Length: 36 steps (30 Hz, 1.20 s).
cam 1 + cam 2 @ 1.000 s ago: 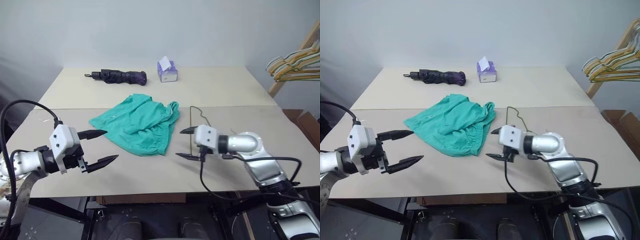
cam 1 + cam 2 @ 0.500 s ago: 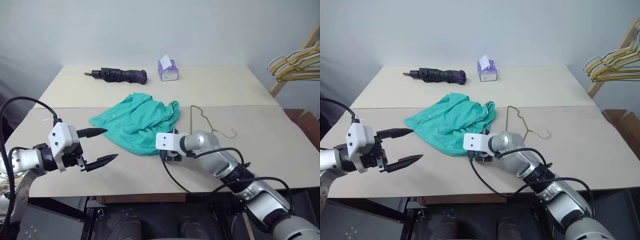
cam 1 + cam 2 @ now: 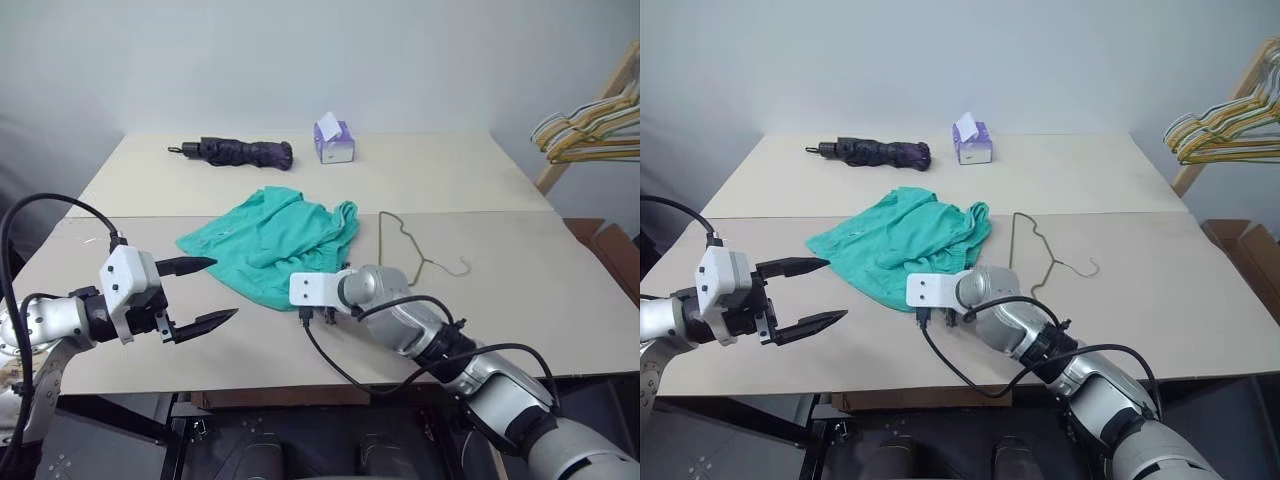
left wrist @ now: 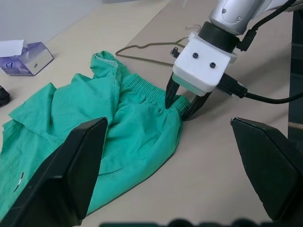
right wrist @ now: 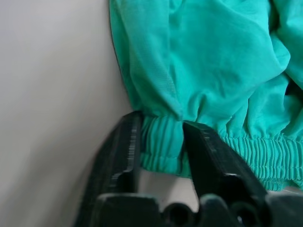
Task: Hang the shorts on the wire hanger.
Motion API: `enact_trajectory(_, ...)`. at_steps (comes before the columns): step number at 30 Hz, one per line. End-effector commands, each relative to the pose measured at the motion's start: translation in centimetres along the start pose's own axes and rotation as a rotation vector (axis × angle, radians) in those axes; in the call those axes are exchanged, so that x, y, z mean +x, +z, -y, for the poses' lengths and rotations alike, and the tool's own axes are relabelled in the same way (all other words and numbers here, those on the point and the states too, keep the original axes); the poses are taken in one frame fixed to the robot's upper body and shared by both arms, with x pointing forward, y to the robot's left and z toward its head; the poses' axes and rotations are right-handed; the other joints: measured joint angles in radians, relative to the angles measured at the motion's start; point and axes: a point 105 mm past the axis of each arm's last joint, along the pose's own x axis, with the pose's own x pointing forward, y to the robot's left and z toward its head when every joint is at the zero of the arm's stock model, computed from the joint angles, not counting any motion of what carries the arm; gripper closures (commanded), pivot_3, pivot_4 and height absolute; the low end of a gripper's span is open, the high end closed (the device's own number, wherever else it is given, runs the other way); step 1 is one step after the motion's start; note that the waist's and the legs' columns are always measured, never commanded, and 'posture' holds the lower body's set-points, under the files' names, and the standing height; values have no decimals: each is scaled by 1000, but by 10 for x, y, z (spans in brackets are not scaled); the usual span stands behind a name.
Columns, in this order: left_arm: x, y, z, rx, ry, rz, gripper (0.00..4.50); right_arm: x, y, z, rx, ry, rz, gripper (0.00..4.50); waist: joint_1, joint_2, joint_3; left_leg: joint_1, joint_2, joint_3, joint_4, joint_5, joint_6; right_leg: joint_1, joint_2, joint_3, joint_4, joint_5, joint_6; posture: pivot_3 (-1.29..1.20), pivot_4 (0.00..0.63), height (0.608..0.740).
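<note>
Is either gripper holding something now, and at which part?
The right gripper pinches the shorts at the elastic waistband. The left gripper holds nothing.

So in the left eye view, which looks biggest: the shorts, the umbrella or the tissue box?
1. The shorts.
2. The umbrella, though it lies farther from the camera.
3. The tissue box, clearly smallest.

**No legible text in any view**

No words, numbers, brand marks or signs can be read. The tissue box (image 3: 335,144) at the far side of the table has a purple patterned face; if there is print on it, it is too small to make out. The shorts (image 4: 94,137) carry a small dark mark near one hem in the left wrist view, possibly a label, unreadable. The right gripper (image 4: 182,103) housing bears two dark dots, no lettering.
</note>
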Motion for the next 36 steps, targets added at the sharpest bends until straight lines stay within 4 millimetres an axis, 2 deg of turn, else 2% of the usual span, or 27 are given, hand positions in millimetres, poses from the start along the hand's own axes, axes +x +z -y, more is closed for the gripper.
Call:
enact_trajectory(1,0,5,-2,43,3,5,0,1,-18,4,-17,-34,-70,4021,3,0,0,0,0,0,0,0,0,0,0,0,0,0,0,105,52,740)
enact_trajectory(3,1,4,-2,45,2,5,0,0,-20,6,-20,-45,-75,4486,3,0,0,-1,0,0,0,0,0,0,0,0,0,0,0,103,51,740)
enact_trajectory(5,2,1,-1,61,-2,-10,0,-3,-23,10,-30,-68,-79,4486,3,0,0,-1,0,0,0,0,0,0,0,0,0,0,0,103,51,740)
enact_trajectory(9,2,-17,-7,138,29,-105,0,-20,-25,14,-71,-74,3,4486,5,0,0,-2,-1,0,0,0,0,-1,-1,0,-1,0,0,95,50,740)
enact_trajectory(14,-3,-51,-19,323,64,-273,0,-56,-45,13,-196,-33,97,4486,4,0,0,-5,-1,0,0,0,0,-4,-1,0,-2,0,0,73,49,740)
enact_trajectory(16,-2,-61,-21,389,62,-310,0,-65,-50,12,-213,-27,126,4486,1,0,0,-5,-1,0,0,0,0,-4,-1,0,-2,0,0,60,47,740)
enact_trajectory(20,-1,-82,-29,501,73,-386,0,-84,-51,2,-286,25,266,4486,-8,0,0,-5,0,1,0,0,0,-5,0,0,-1,0,0,43,43,740)
enact_trajectory(24,4,-95,-38,594,79,-425,0,-93,-56,-1,-270,36,291,4486,-10,0,0,-5,0,1,0,0,0,-4,0,0,-1,1,-1,22,36,740)
enact_trajectory(29,34,-108,-55,646,138,-434,0,-99,-62,7,-267,4,292,4486,-9,-1,0,-5,-1,1,0,0,0,-3,0,0,-1,1,-1,2,30,740)
enact_trajectory(36,65,-129,-63,674,113,-474,0,-107,-66,11,-273,0,288,4486,-8,1,-3,-4,-2,1,1,0,0,-2,-1,0,-1,2,-1,-20,24,740)
